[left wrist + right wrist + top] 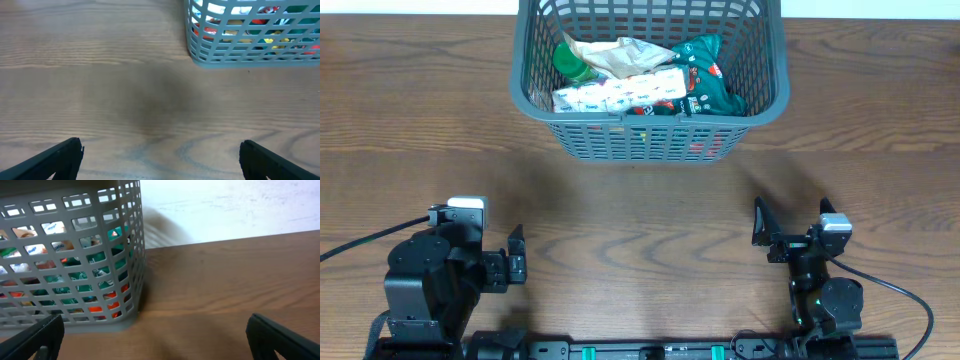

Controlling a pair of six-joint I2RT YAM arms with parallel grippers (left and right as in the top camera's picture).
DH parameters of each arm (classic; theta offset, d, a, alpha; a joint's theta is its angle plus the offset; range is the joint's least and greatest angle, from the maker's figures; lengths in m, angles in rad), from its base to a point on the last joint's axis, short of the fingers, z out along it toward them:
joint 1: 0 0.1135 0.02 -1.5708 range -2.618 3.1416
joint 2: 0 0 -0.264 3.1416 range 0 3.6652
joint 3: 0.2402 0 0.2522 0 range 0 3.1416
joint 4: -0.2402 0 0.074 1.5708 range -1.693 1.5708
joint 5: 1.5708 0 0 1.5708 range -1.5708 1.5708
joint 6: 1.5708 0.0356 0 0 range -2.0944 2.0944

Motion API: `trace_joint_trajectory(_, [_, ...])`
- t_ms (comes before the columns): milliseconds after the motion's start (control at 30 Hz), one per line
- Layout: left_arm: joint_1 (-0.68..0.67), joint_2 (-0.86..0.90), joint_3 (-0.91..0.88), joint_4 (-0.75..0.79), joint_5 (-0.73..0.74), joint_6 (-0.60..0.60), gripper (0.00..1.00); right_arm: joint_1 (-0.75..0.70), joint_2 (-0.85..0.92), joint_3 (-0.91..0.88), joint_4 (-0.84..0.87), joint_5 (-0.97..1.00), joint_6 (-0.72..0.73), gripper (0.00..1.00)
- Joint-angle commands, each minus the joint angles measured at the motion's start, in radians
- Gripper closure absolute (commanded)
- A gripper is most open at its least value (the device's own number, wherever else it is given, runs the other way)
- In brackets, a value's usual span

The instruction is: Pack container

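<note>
**One container, four countable items in it, two grippers**

There is one container (650,140), standing on one wooden table (640,200). From overhead, four items can be counted inside it: one green bottle (570,62), one crumpled tan bag (630,55), one white printed pack (620,95) and one dark green pouch (710,80). Red and yellow patches show through the lattice in the wrist views, but whether they are further items cannot be told. There are two arms with one gripper each, the left gripper (160,150) and the right gripper (155,320). Each shows two dark fingers (55,157), four fingers in all.
</note>
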Motion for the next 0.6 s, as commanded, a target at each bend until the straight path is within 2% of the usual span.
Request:
trace_joint_trajectory(0, [-0.001, -0.001, 0.000, 0.001, -0.008, -0.005, 0.01, -0.007, -0.005, -0.002, -0.005, -0.004, -0.019, 0.01])
trace_joint_trajectory(500, [-0.001, -0.003, 0.000, 0.001, -0.008, -0.005, 0.01, -0.007, -0.005, -0.002, -0.006, -0.004, -0.019, 0.01])
trace_joint_trajectory(567, [-0.001, -0.029, 0.000, -0.023, -0.043, 0.031, 0.02, -0.007, -0.005, -0.002, -0.005, -0.004, -0.019, 0.01])
